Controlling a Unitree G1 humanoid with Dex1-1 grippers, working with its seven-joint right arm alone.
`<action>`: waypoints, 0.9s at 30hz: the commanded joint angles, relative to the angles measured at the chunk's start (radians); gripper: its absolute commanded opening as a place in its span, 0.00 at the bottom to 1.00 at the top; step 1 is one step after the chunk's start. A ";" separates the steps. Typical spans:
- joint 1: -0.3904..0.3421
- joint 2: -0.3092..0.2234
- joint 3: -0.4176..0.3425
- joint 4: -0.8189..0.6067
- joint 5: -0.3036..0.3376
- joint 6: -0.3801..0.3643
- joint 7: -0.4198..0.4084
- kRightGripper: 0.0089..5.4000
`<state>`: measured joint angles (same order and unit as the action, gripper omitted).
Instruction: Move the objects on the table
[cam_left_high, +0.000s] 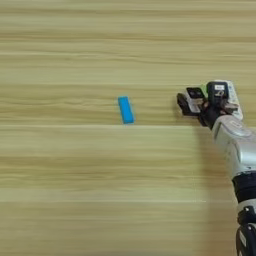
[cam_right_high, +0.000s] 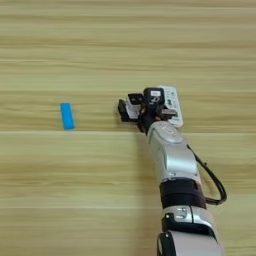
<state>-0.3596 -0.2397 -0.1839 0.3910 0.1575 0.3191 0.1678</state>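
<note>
While reaching in from the lower right on a silver forearm (cam_right_high: 172, 155), sits black two-fingered hand (cam_right_high: 131, 110) over long white remote (cam_right_high: 171, 104), grip unreadable; small blue bar (cam_right_high: 66, 115) well left on light wood-grain worktop (cam_right_high: 100, 175).

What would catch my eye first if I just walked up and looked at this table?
Probably the silver forearm reaching up from the bottom right, its right gripper over a white remote. Next, a small blue bar lying alone to its left on the wooden table.
</note>
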 joint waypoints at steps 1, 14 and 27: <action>-0.091 -0.031 -0.003 -0.032 -0.007 -0.027 0.003 1.00; -0.098 -0.030 -0.007 -0.018 -0.006 -0.024 0.016 1.00; -0.102 -0.031 -0.013 -0.010 0.002 -0.012 0.025 1.00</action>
<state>-0.3752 -0.2397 -0.1870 0.4198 0.1546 0.3235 0.1888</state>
